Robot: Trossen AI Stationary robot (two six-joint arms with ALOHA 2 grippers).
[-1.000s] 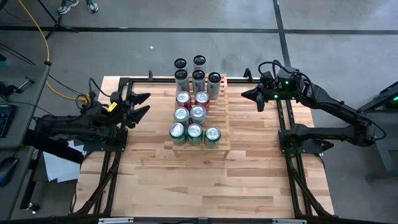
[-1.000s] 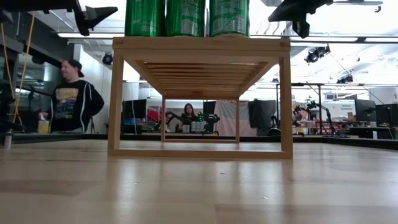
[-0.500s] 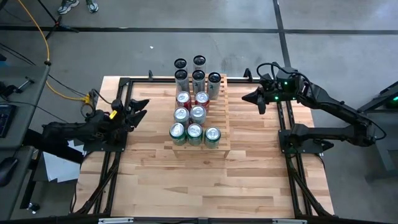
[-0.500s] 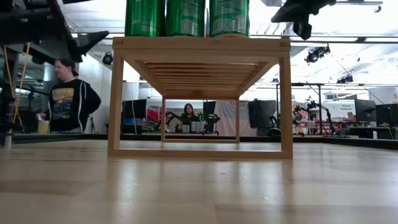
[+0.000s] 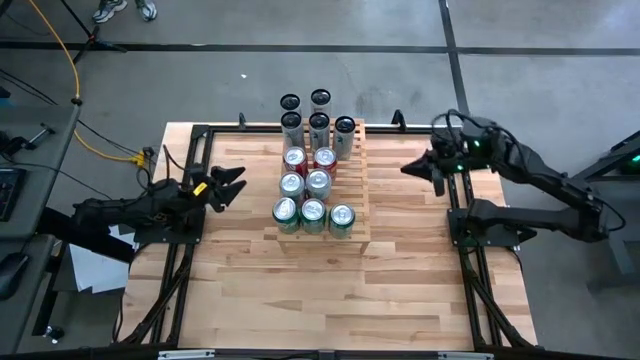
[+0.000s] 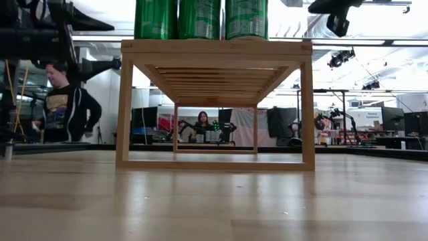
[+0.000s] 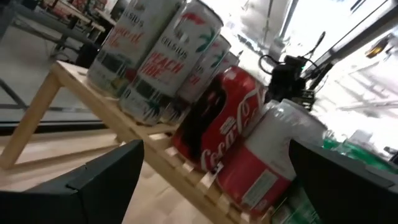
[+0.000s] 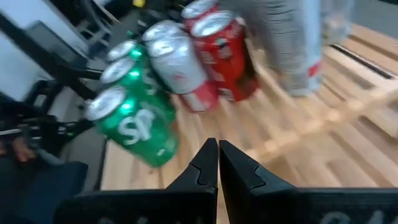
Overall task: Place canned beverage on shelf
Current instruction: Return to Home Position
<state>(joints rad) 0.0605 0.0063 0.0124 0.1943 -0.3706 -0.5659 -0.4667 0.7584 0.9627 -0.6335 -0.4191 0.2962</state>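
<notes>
The light-wood shelf [image 5: 357,215] stands in the middle of the table on its legs [image 6: 124,107]. On its slatted top stand several cans: green ones [image 5: 313,215] at the near end, red and silver ones [image 5: 318,182] behind them, tall slim ones [image 5: 318,125] at the far end. My left gripper [image 5: 232,185] hovers open to the left of the shelf, facing the cans [image 7: 217,124], with nothing between its fingers. My right gripper [image 5: 408,168] hangs shut above the table to the right of the shelf, pointing at the cans [image 8: 186,68].
Black frame rails [image 5: 190,250] run along the table's left and right sides. Bare wooden tabletop [image 5: 320,290] lies between the shelf and the near edge. A person [image 6: 60,100] stands in the room behind the table, and another sits farther back.
My left gripper has sunk lower beside the shelf and rolled a little, staying open. My right gripper, still shut, has drawn back from the shelf toward the table's right edge. The cans and the shelf have not moved.
</notes>
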